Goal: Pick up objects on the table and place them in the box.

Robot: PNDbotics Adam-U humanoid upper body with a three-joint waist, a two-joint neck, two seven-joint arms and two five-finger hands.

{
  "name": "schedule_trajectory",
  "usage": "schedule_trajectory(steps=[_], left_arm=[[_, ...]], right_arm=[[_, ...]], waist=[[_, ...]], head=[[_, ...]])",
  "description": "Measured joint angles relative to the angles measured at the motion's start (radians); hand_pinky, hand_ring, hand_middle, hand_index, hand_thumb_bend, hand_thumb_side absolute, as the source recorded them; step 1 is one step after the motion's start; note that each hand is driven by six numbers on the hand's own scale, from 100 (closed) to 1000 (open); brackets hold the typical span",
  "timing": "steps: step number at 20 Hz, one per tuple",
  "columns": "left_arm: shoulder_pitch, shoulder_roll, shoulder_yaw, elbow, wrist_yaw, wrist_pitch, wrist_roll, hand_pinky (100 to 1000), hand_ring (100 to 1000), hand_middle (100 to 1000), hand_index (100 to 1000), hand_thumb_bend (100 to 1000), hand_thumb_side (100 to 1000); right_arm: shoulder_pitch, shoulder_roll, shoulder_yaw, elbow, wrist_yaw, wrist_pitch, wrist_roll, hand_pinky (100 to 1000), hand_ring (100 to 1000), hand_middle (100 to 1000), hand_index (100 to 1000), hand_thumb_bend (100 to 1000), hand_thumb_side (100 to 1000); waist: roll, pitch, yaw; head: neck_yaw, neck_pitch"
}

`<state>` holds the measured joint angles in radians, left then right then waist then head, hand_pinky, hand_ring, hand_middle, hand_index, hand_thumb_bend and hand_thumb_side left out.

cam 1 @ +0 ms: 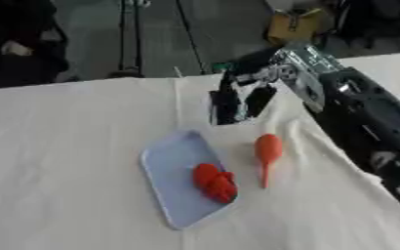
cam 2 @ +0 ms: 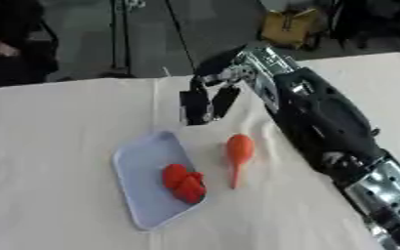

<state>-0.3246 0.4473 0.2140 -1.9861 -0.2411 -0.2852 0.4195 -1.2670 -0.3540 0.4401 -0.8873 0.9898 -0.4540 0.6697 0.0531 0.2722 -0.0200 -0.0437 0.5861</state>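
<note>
An orange carrot-shaped object (cam 1: 268,150) lies on the white tablecloth, thick end away from me, thin tip toward me. Left of it sits a pale blue shallow tray (cam 1: 171,166) holding a red lumpy object (cam 1: 214,182) near its right rim. My right hand (cam 1: 236,101) hangs above the cloth just beyond the carrot and the tray's far corner, fingers spread wide and slanting down, holding nothing. Its arm (cam 2: 323,122) reaches in from the right edge. The left hand shows in neither view.
The white cloth (cam 1: 67,161) covers the table to its far edge (cam 1: 84,84). Beyond lies a grey floor with a yellow object (cam 1: 294,27) and dark stand legs (cam 1: 131,44). A person in dark clothes is at the upper left corner.
</note>
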Motion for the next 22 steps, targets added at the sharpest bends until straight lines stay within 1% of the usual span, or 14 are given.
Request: schedule_trajectory(steps=[1, 2, 3, 4, 5, 6, 7, 9, 15, 22], left_arm=[[0.000, 0.000, 0.000, 0.000, 0.000, 0.000, 0.000, 794, 912, 859, 784, 100, 936], [0.000, 0.000, 0.000, 0.000, 0.000, 0.000, 0.000, 794, 912, 859, 784, 100, 934], [0.000, 0.000, 0.000, 0.000, 0.000, 0.000, 0.000, 794, 912, 859, 784, 100, 936], [0.000, 0.000, 0.000, 0.000, 0.000, 0.000, 0.000, 794, 912, 859, 784, 100, 936], [0.000, 0.000, 0.000, 0.000, 0.000, 0.000, 0.000, 794, 912, 859, 784, 100, 936], [0.000, 0.000, 0.000, 0.000, 0.000, 0.000, 0.000, 794, 912, 859, 784, 100, 936], [0.000, 0.000, 0.000, 0.000, 0.000, 0.000, 0.000, 794, 912, 859, 784, 100, 937], [0.000, 0.000, 0.000, 0.000, 0.000, 0.000, 0.000, 794, 912, 860, 784, 100, 937], [-0.001, 0.000, 0.000, 0.000, 0.000, 0.000, 0.000, 794, 913, 860, 784, 100, 937], [-0.009, 0.000, 0.000, 0.000, 0.001, 0.000, 0.000, 794, 913, 860, 784, 100, 937]], right_arm=[[0.000, -0.004, 0.006, -0.019, -0.012, 0.001, 0.001, 996, 965, 727, 636, 152, 621], [0.000, -0.008, 0.014, -0.040, -0.024, 0.002, 0.002, 995, 964, 728, 636, 174, 678], [0.000, -0.013, 0.021, -0.062, -0.037, 0.003, 0.003, 995, 964, 724, 636, 147, 626], [0.000, -0.017, 0.030, -0.084, -0.051, 0.003, 0.003, 995, 964, 724, 636, 171, 638], [0.000, -0.021, 0.039, -0.105, -0.063, 0.004, 0.004, 995, 963, 723, 636, 146, 627], [0.000, -0.023, 0.049, -0.123, -0.075, 0.005, 0.005, 995, 963, 722, 636, 186, 644], [0.000, -0.025, 0.061, -0.141, -0.088, 0.006, 0.006, 995, 963, 720, 634, 144, 626], [0.000, -0.029, 0.082, -0.164, -0.106, 0.006, 0.006, 994, 962, 717, 633, 143, 626], [0.002, -0.029, 0.124, -0.184, -0.121, 0.004, 0.004, 994, 960, 709, 626, 142, 624], [0.023, -0.006, 0.147, -0.183, -0.126, -0.001, -0.001, 993, 956, 699, 622, 146, 625]], waist=[[0.000, 0.000, 0.000], [0.000, 0.000, -0.001], [0.000, 0.000, -0.001], [-0.001, 0.000, -0.001], [-0.002, 0.000, -0.002], [-0.003, 0.000, -0.002], [-0.003, 0.000, -0.002], [-0.003, 0.000, -0.001], [-0.003, -0.001, 0.006], [0.001, -0.001, 0.013]], head=[[0.002, 0.001], [0.004, 0.001], [0.005, 0.002], [0.006, 0.002], [0.007, 0.002], [0.008, 0.002], [0.009, 0.002], [0.009, 0.002], [0.006, 0.002], [-0.003, 0.001]])
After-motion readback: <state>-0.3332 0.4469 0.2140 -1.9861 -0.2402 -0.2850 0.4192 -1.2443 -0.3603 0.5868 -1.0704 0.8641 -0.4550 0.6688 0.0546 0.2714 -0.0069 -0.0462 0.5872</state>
